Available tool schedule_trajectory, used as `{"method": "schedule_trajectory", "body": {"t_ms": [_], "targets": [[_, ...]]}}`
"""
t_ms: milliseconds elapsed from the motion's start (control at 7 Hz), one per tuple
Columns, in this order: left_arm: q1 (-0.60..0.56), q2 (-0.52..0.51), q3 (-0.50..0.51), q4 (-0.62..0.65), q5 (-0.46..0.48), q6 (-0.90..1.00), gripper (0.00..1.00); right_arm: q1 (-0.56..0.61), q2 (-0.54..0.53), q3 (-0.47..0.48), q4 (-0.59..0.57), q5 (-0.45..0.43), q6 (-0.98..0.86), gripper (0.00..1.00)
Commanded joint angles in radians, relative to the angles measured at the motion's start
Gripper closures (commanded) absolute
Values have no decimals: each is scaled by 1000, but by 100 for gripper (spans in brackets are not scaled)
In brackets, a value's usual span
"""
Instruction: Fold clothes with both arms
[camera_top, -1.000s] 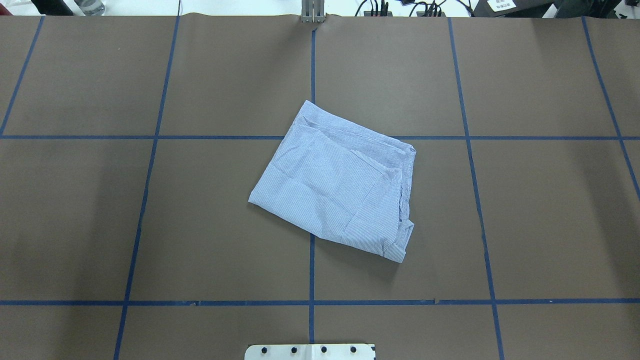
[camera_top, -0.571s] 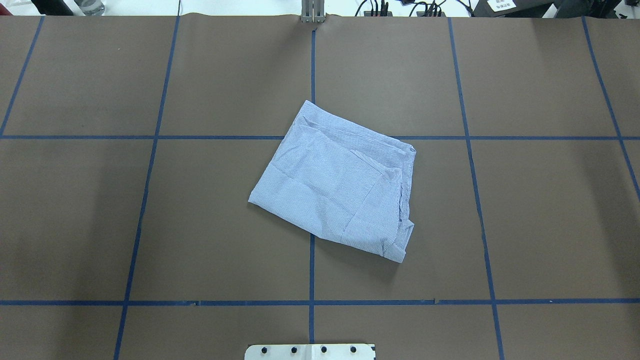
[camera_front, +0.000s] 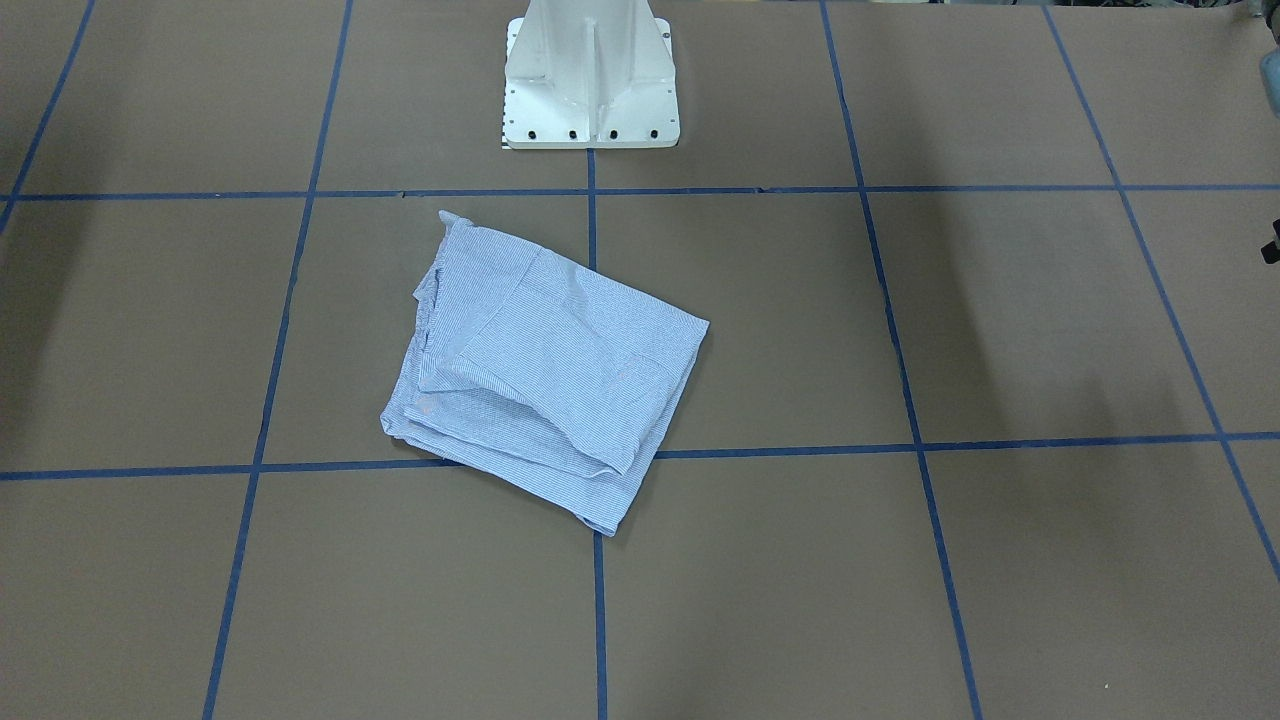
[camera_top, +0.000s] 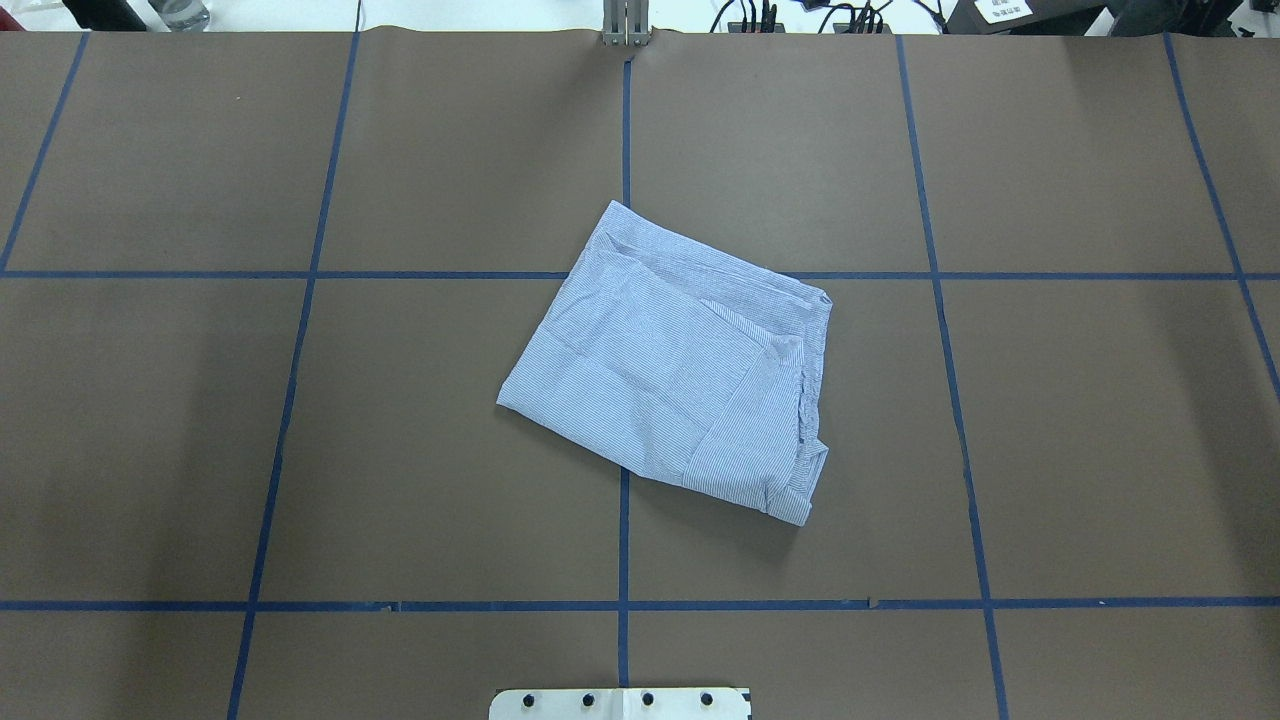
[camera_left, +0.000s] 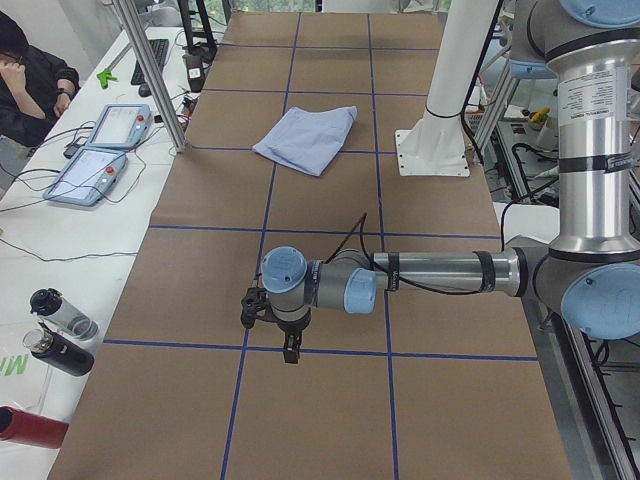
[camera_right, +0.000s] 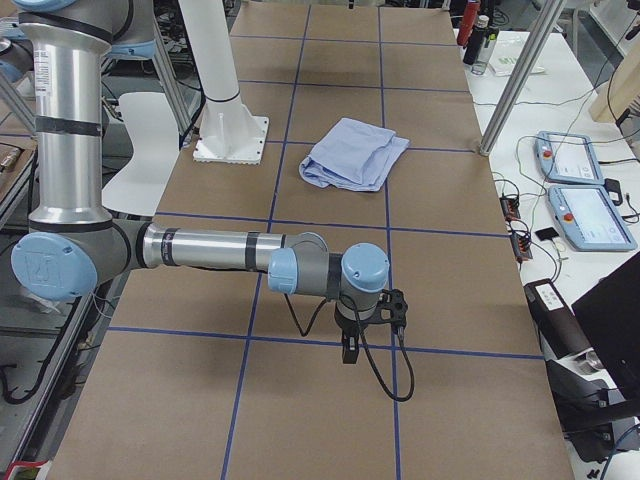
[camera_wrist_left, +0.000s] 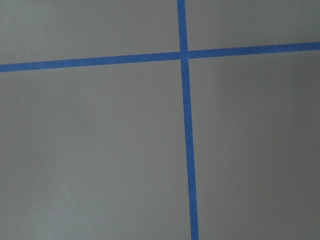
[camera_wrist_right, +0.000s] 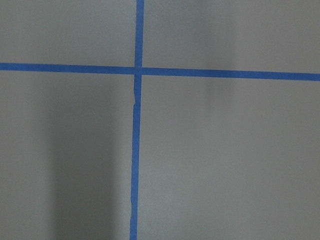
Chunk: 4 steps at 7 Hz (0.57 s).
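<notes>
Shirt folded, centre of desk. Left hand and right hand well clear of it; can't tell if either is open.

Bare brown table lies open round folded shirt on every side; white pedestal stands near, robot side

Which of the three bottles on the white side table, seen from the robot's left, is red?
The red bottle, nearest the camera in the bottom left corner. The black bottle and the clear bottle beyond it are not red.
</notes>
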Motion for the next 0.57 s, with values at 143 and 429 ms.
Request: {"method": "schedule_trajectory", "body": {"t_ms": [143, 429], "targets": [[0, -1, -1, -3, 0, -48, 1, 0, 3, 0, 0, -1, 0, 0], [0, -1, -1, -5, 1, -50, 1, 0, 3, 0, 0, 1, 0, 0]]}}
